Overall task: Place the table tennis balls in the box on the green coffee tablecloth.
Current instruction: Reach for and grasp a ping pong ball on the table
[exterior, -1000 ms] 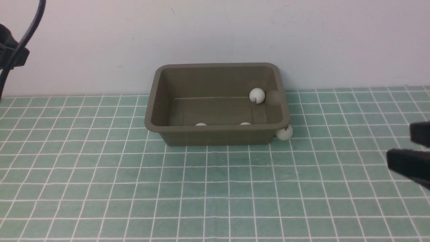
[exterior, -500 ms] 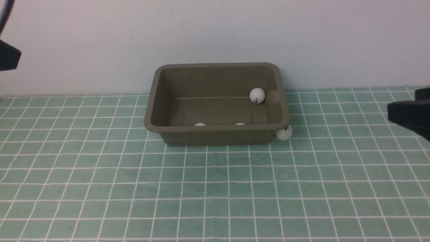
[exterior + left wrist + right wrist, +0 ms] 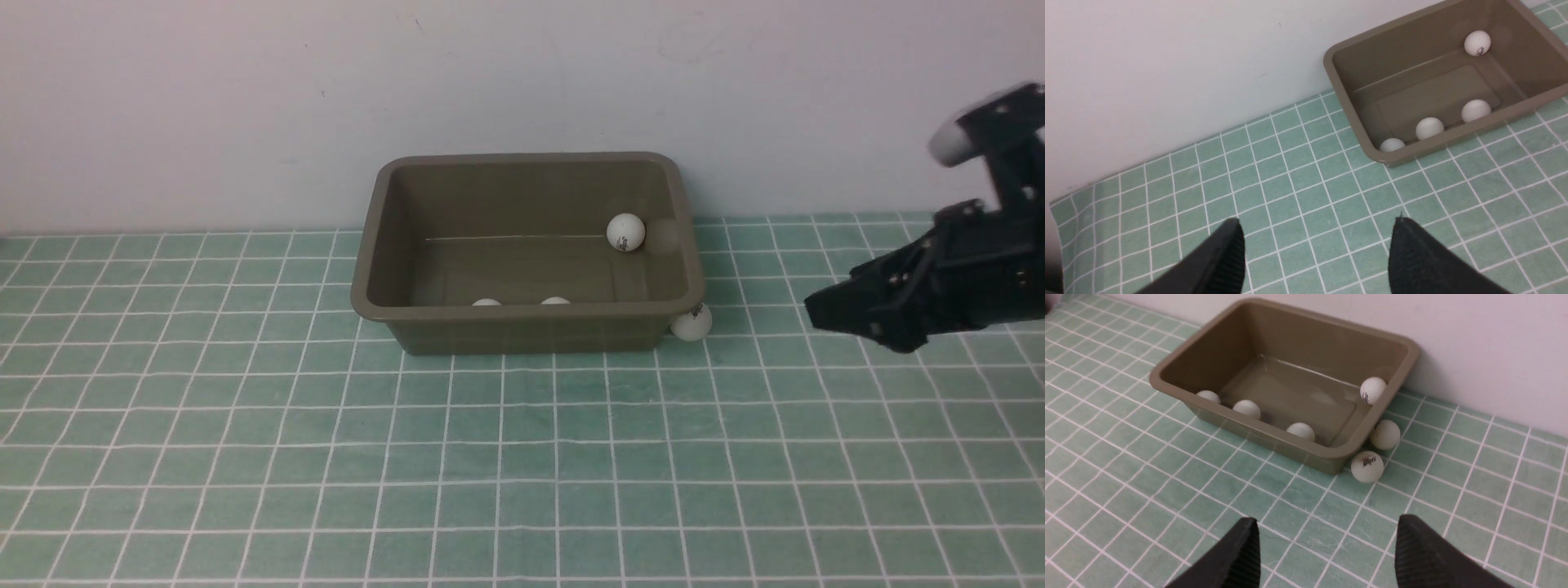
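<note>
Right gripper (image 3: 1327, 524): fingers spread wide, holding nothing. Ahead of them on the cloth (image 3: 1147, 490), two balls (image 3: 1367, 466) lie just beside the box (image 3: 1290, 451) corner; four more sit inside. Left gripper (image 3: 1316, 223): likewise wide open and empty, box well ahead of its fingers.

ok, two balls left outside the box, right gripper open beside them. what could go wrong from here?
1. The logo ball and the plain ball beside it sit right by the box, near its flared rim. A finger of the open right gripper may catch the rim and shove the box.
2. The two lie close together; closing on one could send the other rolling over the green tablecloth.
</note>
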Action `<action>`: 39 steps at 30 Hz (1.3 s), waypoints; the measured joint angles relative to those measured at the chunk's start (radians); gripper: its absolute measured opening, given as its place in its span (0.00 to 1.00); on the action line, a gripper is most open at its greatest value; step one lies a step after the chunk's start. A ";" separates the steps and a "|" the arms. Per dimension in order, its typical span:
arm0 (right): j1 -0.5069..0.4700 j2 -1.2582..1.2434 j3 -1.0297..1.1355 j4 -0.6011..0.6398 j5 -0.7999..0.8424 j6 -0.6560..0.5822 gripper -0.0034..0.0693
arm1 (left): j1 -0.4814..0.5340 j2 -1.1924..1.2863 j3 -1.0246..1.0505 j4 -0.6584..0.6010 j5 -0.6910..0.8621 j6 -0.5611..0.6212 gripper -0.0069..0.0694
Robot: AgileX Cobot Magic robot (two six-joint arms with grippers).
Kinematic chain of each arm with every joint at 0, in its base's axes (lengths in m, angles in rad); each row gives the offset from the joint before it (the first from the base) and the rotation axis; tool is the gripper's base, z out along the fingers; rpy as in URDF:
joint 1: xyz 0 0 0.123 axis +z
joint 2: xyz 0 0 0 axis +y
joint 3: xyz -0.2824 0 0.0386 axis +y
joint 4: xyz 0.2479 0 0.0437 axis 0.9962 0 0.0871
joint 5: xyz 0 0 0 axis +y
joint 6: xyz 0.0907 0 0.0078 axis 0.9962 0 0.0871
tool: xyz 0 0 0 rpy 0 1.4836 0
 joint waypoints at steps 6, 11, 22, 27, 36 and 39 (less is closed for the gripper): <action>0.061 0.222 -0.120 0.006 -0.013 -0.077 0.61 | 0.000 -0.001 0.000 -0.080 0.014 0.043 0.65; 0.074 0.370 -0.237 0.009 -0.014 -0.116 0.61 | 0.000 0.001 0.000 -0.099 0.014 0.062 0.65; 0.074 0.609 -0.423 0.013 0.028 -0.193 0.73 | 0.000 0.001 0.000 -0.099 0.019 0.079 0.65; 0.074 0.645 -0.425 0.025 0.026 -0.227 0.76 | 0.000 0.001 0.000 -0.099 0.020 0.079 0.65; 0.077 0.705 -0.464 0.097 0.014 -0.275 0.77 | 0.000 0.001 0.000 -0.098 0.020 0.079 0.65; 0.085 0.724 -0.477 0.105 0.008 -0.282 0.77 | 0.000 0.001 0.000 -0.098 0.020 0.079 0.65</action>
